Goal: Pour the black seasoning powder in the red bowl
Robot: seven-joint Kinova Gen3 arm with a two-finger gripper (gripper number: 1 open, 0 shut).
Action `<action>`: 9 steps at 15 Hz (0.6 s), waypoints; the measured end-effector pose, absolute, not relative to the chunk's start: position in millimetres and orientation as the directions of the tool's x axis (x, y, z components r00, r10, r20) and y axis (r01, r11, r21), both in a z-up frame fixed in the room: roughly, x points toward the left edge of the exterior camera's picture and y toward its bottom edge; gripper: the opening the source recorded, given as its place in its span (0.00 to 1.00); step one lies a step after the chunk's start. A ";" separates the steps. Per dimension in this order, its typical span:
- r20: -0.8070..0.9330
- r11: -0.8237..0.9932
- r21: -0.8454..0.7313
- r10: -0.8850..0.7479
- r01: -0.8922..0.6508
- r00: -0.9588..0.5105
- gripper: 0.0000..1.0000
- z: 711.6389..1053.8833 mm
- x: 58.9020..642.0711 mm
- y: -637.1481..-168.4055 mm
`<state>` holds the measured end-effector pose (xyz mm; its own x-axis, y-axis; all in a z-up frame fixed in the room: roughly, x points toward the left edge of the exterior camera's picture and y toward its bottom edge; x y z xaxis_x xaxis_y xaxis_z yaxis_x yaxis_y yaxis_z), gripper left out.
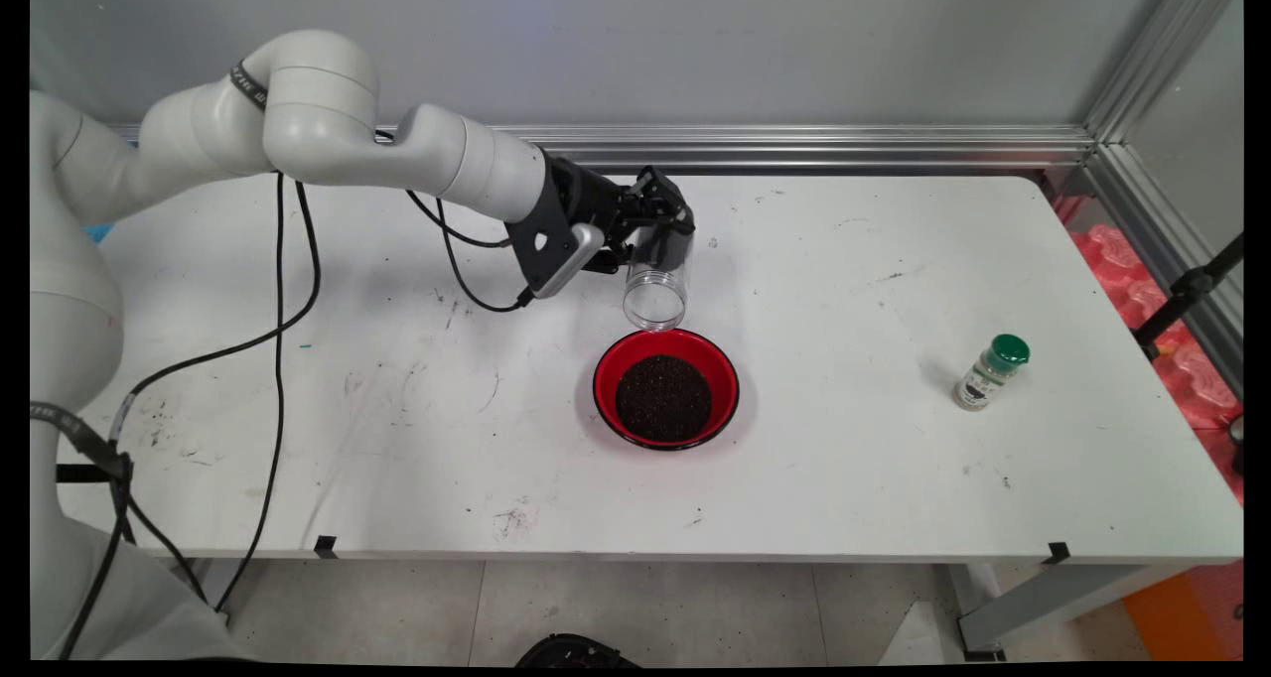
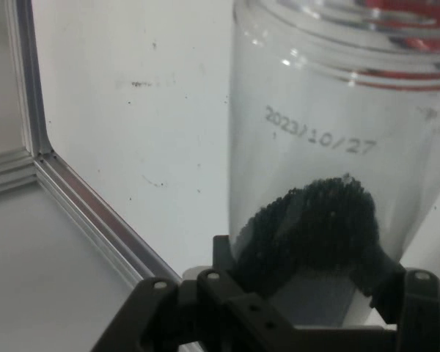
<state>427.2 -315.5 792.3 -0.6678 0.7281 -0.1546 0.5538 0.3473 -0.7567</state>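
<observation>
My black gripper is shut on a clear plastic jar, holding it tilted with its open mouth down, just above the far rim of a red bowl. The bowl holds a mound of small black grains. In the hand view the jar fills the right side, stamped 2023/10/27, with the rough black padding of my fingers around its base.
A small spice bottle with a green cap stands at the table's right. Black cables hang from the arm over the left of the white table. An aluminium rail runs along the back wall.
</observation>
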 end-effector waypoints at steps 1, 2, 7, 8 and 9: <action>-0.171 0.334 -0.755 0.731 0.565 -0.661 0.00 792.2 426.6 -314.2; -0.185 0.322 -0.753 0.733 0.574 -0.654 0.00 792.0 426.0 -313.1; -0.257 0.254 -0.740 0.749 0.622 -0.611 0.00 791.3 421.6 -306.7; -0.270 0.241 -0.738 0.751 0.630 -0.603 0.00 791.4 420.6 -305.6; -0.285 0.227 -0.735 0.752 0.639 -0.595 0.00 791.4 419.7 -304.5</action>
<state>419.7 -304.5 791.4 -0.5945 0.7519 -0.2849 0.6394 0.2272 -0.7346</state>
